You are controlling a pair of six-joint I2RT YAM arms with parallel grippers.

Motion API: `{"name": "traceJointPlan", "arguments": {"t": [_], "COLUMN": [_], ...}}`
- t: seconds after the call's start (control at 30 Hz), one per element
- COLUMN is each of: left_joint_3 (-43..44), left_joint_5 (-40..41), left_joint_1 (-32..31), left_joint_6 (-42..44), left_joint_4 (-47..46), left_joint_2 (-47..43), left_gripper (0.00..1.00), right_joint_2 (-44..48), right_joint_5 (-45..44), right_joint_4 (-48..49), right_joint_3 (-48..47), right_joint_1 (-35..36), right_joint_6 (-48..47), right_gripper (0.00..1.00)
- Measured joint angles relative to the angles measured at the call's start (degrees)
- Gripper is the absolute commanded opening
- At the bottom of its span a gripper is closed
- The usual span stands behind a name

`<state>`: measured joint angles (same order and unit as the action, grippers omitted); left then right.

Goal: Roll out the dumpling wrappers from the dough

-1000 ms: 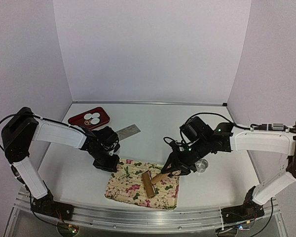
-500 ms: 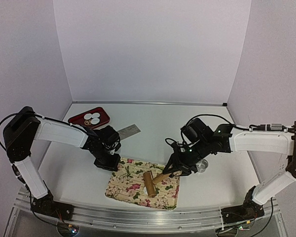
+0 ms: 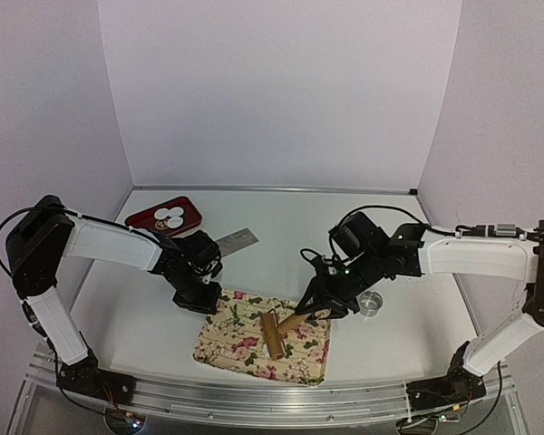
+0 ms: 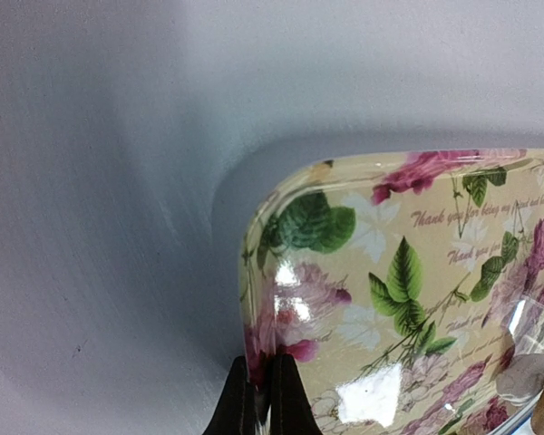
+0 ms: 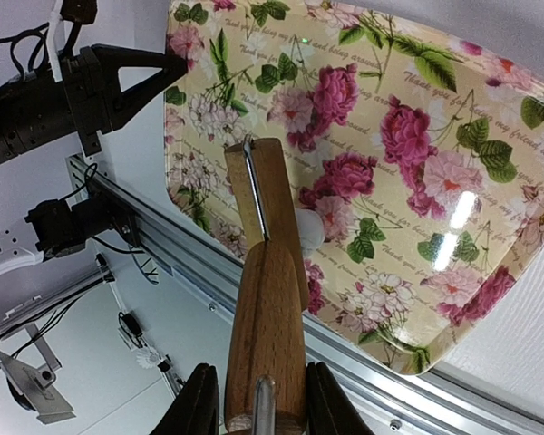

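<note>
The dough [image 5: 310, 228] is a small white lump on the floral tray [image 5: 453, 118], touching the left side of the wooden rolling pin's roller [image 5: 265, 195]. It also shows in the left wrist view [image 4: 524, 376]. My right gripper [image 5: 258, 399] is shut on the rolling pin's handle [image 5: 267, 317]; in the top view it [image 3: 315, 311] is at the tray's right side. My left gripper [image 4: 261, 399] is shut on the rim of the floral tray [image 4: 254, 272] at its far left corner [image 3: 202, 304]. The dumpling wrappers [image 3: 170, 217] lie as white discs in a red tray.
The red tray [image 3: 189, 211] stands at the back left. A flat metal scraper [image 3: 236, 240] lies behind the left gripper. A metal ring [image 3: 370, 304] sits right of the floral tray, close to my right arm. The table's front rail runs just below the tray.
My right gripper moved the rolling pin a little toward the front of the tray and back again. My left gripper stayed on the tray's corner.
</note>
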<state>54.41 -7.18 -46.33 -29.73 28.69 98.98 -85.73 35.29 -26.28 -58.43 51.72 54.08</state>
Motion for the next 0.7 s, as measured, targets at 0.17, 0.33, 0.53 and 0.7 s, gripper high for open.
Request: {"name": "traceJointPlan", "arguments": {"t": [0.17, 0.33, 0.53, 0.7], "left_joint_3": [0.00, 0.00, 0.00, -0.01], "left_joint_5": [0.02, 0.02, 0.11, 0.12], "left_joint_1": [0.00, 0.00, 0.00, 0.05], "left_joint_6": [0.23, 0.57, 1.24, 1.37], "left_joint_4": [0.00, -0.02, -0.02, -0.09], "left_joint_2": [0.00, 0.00, 0.00, 0.00], "left_gripper": [0.00, 0.00, 0.00, 0.00], "right_joint_2": [-0.72, -2.28, -3.94, -3.96], "right_joint_5": [-0.03, 0.21, 0.78, 0.34], "right_joint_4": [-0.13, -0.04, 0.46, 0.29], "right_joint_3": [0.00, -0.30, -0.90, -0.92], "right_joint_1": [0.00, 0.00, 0.00, 0.00], "right_joint_6": [-0.10, -0.43, -0.65, -0.53], "right_gripper": [0.00, 0.00, 0.00, 0.00]}}
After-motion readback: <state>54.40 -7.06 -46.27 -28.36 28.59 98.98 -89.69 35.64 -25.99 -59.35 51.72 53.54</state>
